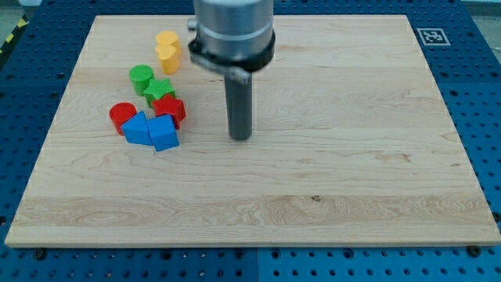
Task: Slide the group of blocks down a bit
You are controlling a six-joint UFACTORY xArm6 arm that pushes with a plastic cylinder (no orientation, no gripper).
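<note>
A group of blocks sits at the view's upper left of the wooden board (329, 180). Two yellow blocks (167, 52) stand at the top. Below them are a green cylinder (141, 77) and a green star-like block (160, 91). A red star-like block (169, 109) and a red cylinder (122, 117) come lower. Two blue blocks lie at the bottom: one (137, 129) on the left and one (163, 132) on the right. My tip (241, 137) stands on the board to the right of the group, apart from the blocks, about level with the blue ones.
The board lies on a blue perforated table (477, 94). A black-and-white marker tag (432, 36) sits off the board's top right corner. The arm's grey body (233, 31) hangs over the board's top middle.
</note>
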